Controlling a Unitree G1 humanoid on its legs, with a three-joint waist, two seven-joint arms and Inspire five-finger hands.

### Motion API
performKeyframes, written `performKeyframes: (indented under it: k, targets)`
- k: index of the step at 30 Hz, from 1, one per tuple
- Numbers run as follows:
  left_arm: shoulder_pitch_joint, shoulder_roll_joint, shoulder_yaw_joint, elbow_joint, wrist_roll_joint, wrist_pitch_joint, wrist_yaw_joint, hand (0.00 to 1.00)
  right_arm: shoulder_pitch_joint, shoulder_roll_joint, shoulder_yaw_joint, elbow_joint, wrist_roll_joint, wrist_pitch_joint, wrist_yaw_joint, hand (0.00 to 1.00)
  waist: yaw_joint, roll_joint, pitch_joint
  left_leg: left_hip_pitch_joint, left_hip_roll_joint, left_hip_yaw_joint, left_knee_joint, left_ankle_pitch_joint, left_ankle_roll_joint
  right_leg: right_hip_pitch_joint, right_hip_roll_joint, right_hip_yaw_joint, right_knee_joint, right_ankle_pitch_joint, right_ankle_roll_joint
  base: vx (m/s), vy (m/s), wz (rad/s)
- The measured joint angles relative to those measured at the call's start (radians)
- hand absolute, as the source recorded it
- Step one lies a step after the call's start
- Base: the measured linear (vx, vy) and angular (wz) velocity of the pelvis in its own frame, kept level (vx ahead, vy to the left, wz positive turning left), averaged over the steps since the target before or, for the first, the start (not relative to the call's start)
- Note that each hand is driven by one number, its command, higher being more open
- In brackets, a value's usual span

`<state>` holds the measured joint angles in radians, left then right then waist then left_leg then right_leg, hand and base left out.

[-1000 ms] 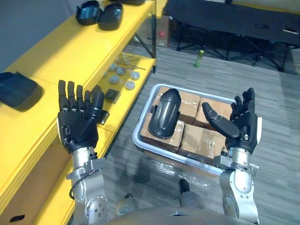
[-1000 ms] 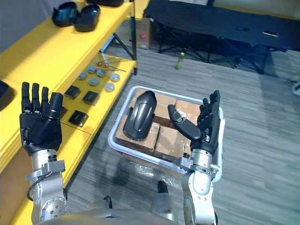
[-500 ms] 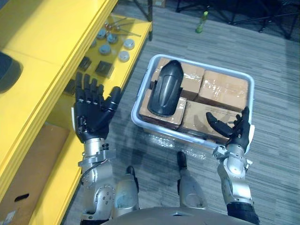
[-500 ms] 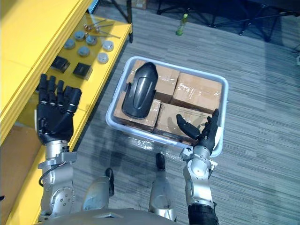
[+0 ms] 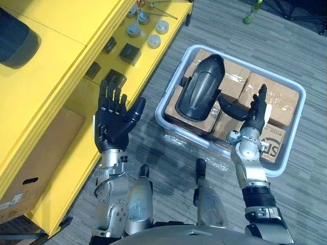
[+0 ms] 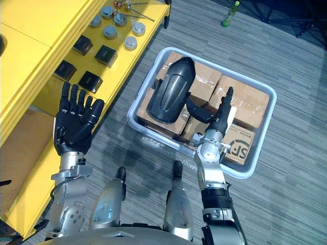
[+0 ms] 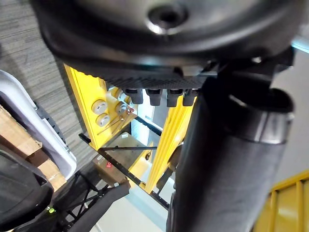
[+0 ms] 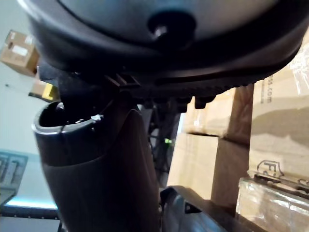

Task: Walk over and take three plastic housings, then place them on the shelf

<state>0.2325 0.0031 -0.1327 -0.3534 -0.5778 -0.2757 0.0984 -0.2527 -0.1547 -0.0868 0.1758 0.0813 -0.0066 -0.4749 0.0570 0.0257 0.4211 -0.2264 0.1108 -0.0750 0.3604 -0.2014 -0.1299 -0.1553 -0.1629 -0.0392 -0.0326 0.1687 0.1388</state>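
— Grey carpet floor (image 6: 286,204) is all around, right? And what is that big yellow thing?

— That is the yellow shelf (image 5: 56,71). It runs along the robot's left side. One dark housing (image 5: 15,43) lies on its top board, at the far left edge.

— What sits on the lower board?

— Some round metal pieces (image 5: 148,33) and a few small black blocks (image 5: 130,52). A cardboard box (image 5: 30,168) is tucked in at the bottom.

— Where is the other housing?

— It is in the white tub (image 6: 163,139) on the floor, just beside the shelf. The tub is packed with brown boxes (image 5: 278,99) wrapped in clear film. The black plastic housing (image 5: 200,87) lies on top of the boxes, on the side near the shelf.

— Is a hand holding it?

— No. The right hand (image 5: 250,115) is over the boxes, just beside the housing. Its fingers are straight and point up, and its thumb sticks out toward the housing. I cannot tell if the thumb touches it. The hand holds nothing.

— And the other hand?

— The left hand (image 5: 113,130) is up in the air between the shelf and the tub. Its palm faces the camera and its fingers are close together. It holds nothing too.

— Anything else?

— A small green bottle (image 5: 251,13) stands on the floor, far past the tub.
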Motion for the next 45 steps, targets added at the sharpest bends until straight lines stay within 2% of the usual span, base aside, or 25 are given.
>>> performKeyframes:
  k: [7,11,12,17,22,30,36,40,43,45]
  targets:
    - [-0.028,0.019,-0.019,0.046,0.0,0.039,-0.016,1.0,-0.145,-0.079,0.002,0.221,0.001,0.137,0.029,1.0,0.023,0.009,0.033,0.007,-0.011,-0.018,-0.039,0.037,-0.002,-0.001,-0.012,-0.025,0.01,-0.003,-0.003,-0.03,0.0,0.09]
    - [-0.03,0.055,-0.039,0.065,0.0,0.046,-0.016,1.0,-0.217,-0.132,0.023,0.298,-0.038,0.185,0.038,1.0,0.024,0.008,0.034,0.007,-0.012,-0.038,-0.067,0.06,-0.008,0.0,-0.012,-0.045,0.011,-0.003,-0.003,-0.02,-0.015,0.16]
    - [-0.034,0.058,-0.04,0.076,0.0,0.047,-0.016,1.0,-0.243,-0.145,0.028,0.316,-0.054,0.2,0.045,0.0,0.025,0.008,0.034,0.007,-0.012,-0.042,-0.069,0.064,-0.009,0.0,-0.012,-0.05,0.012,-0.003,-0.004,-0.02,-0.012,0.12]
    - [-0.035,0.069,-0.061,0.088,-0.008,0.062,-0.019,1.0,-0.331,-0.209,0.062,0.425,-0.136,0.255,0.07,0.0,0.032,0.005,0.036,0.003,-0.012,-0.061,-0.089,0.082,-0.013,0.001,-0.013,-0.071,0.014,-0.002,-0.004,-0.02,-0.006,0.11]
    - [-0.033,0.087,-0.06,0.089,-0.009,0.062,-0.034,1.0,-0.416,-0.336,0.105,0.585,-0.192,0.329,0.14,0.0,0.045,0.0,0.039,0.004,-0.012,-0.078,-0.109,0.105,-0.018,0.001,-0.014,-0.093,0.016,-0.002,-0.004,-0.03,-0.008,0.11]
    - [0.005,0.094,-0.058,0.089,-0.044,0.062,-0.035,1.0,-0.445,-0.352,0.108,0.616,-0.212,0.41,0.161,0.0,0.05,0.002,0.04,0.015,-0.011,-0.083,-0.125,0.12,-0.021,0.008,-0.015,-0.1,0.016,0.0,-0.006,0.0,-0.003,0.02]
    - [0.011,0.094,-0.058,0.087,-0.052,0.063,-0.043,1.0,-0.449,-0.352,0.097,0.61,-0.222,0.425,0.163,0.0,0.051,0.002,0.04,0.048,-0.008,-0.069,-0.136,0.12,-0.02,0.033,-0.014,-0.095,0.012,-0.001,-0.007,0.0,0.009,-0.04]
    - [0.011,0.095,-0.059,0.084,-0.052,0.069,-0.066,1.0,-0.371,-0.32,0.076,0.481,-0.24,0.405,0.101,0.0,0.049,0.003,0.038,0.069,0.003,-0.054,-0.146,0.118,-0.02,0.041,-0.005,-0.087,0.009,-0.003,-0.01,0.01,0.0,-0.09]
    - [0.009,0.088,-0.06,0.078,-0.053,0.099,-0.068,1.0,-0.315,-0.294,0.064,0.365,-0.274,0.376,0.062,0.0,0.047,0.007,0.033,0.099,0.007,-0.04,-0.169,0.12,-0.023,0.053,-0.003,-0.076,0.003,-0.002,-0.009,0.03,-0.005,-0.16]
    - [0.014,0.083,-0.072,0.078,-0.098,0.169,-0.071,1.0,-0.238,-0.261,0.064,0.275,-0.313,0.33,0.032,0.0,0.044,0.008,-0.034,0.115,0.009,-0.026,-0.194,0.12,-0.023,0.06,-0.003,-0.069,-0.018,-0.001,-0.007,0.08,0.013,-0.12]
